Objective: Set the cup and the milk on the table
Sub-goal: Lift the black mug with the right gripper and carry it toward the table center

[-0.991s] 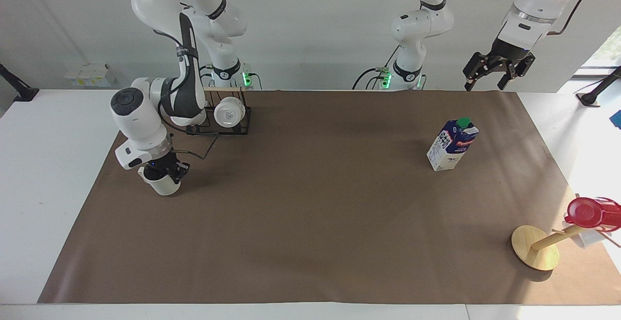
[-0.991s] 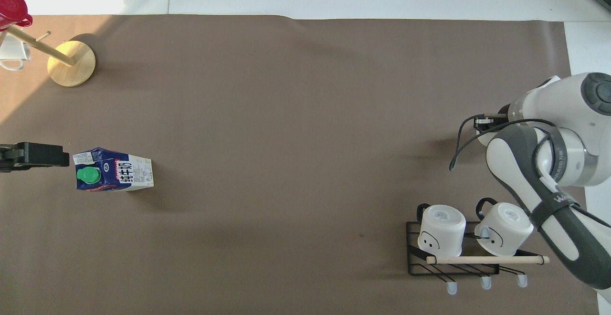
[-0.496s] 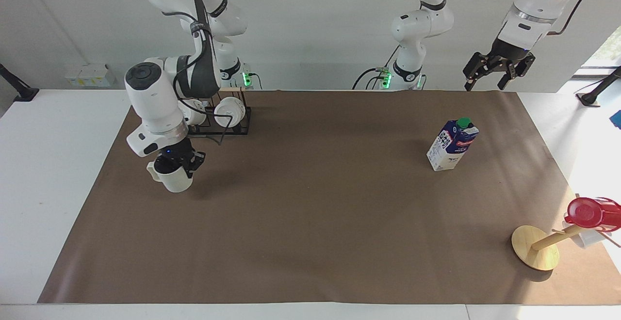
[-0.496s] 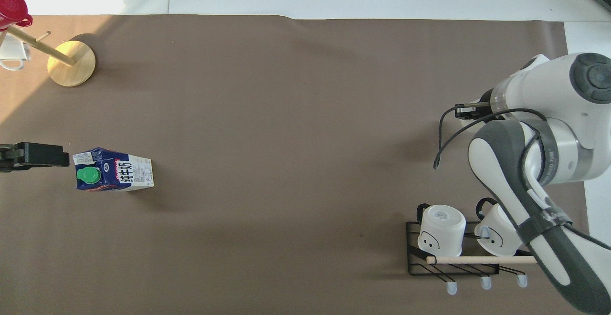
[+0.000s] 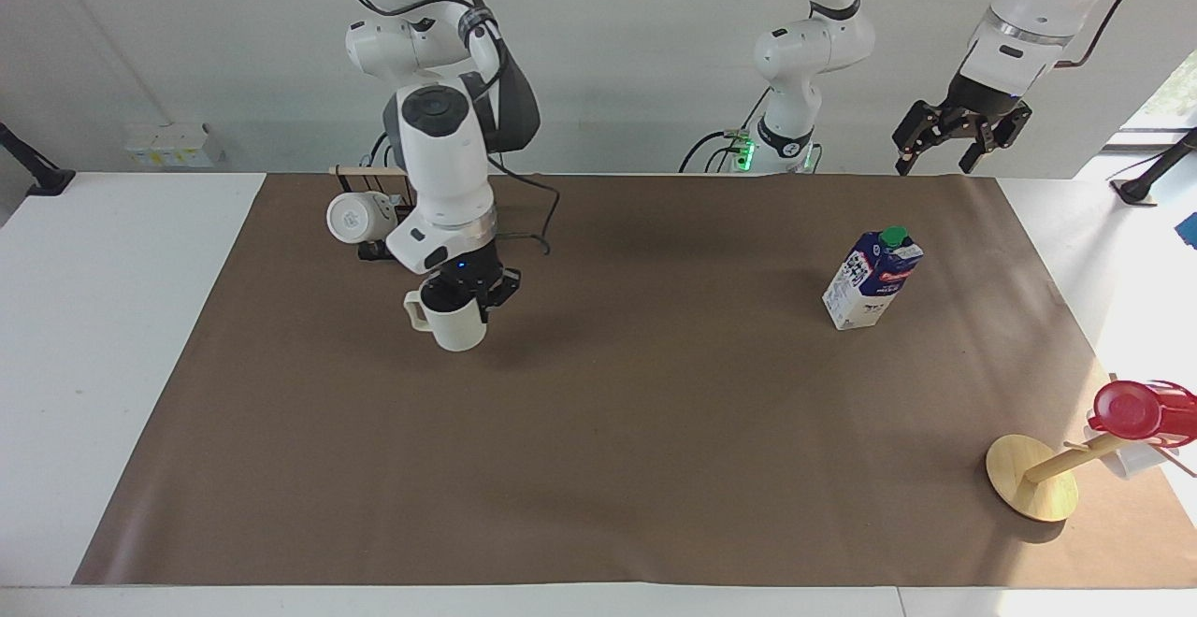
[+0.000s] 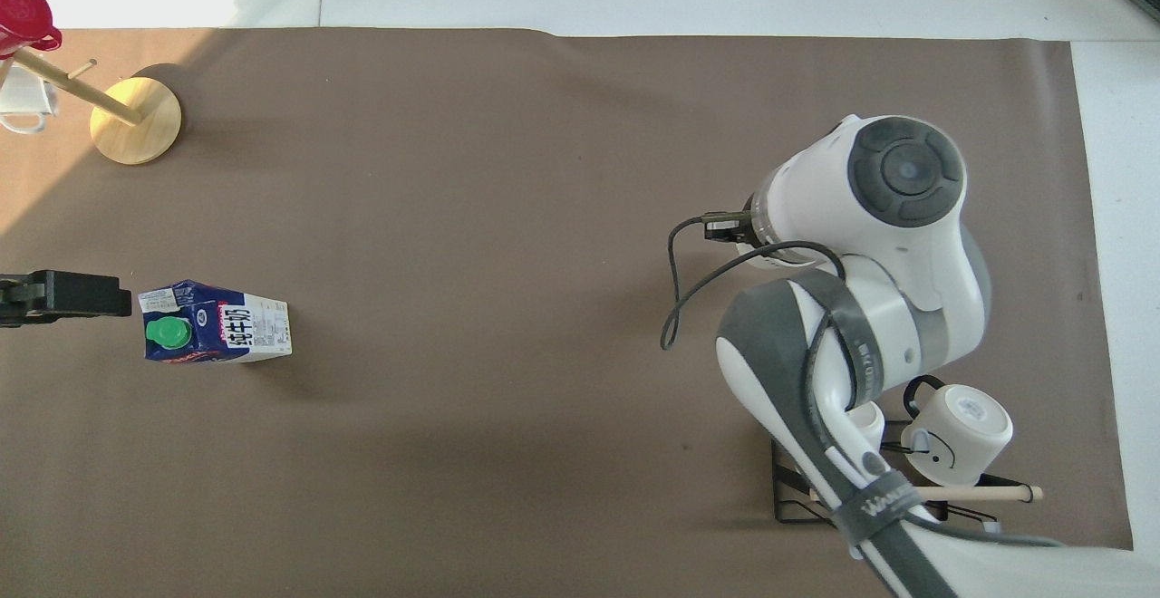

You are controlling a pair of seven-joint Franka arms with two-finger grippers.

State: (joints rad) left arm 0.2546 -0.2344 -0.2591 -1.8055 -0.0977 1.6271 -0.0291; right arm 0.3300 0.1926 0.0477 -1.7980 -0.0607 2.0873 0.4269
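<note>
The right hand is clamped on the rim of the cup, one finger inside, and holds it upright in the left-centre of the facing view, well clear of the brown mat. The handle sticks out toward the frame's left edge. A rim pinch is a narrow hold, so I judge that a quick swing or a hard set-down could twist the cup in the fingers, and letting go before the base is flat could tip it. The loose black cable looping off the wrist could also snag.

The cup is a smooth, off-white mug, slightly tapered, with a small loop handle. The milk stands upright at right-centre of the facing view, a tall blue-and-white carton with a green screw cap; being tall and narrow, it would topple from a side knock. The left hand, open, waits in the air at the upper right, above the worktop's edge.

At upper left a white mug hangs on a black wire rack. At lower right a wooden stand carries a glossy red cup.
</note>
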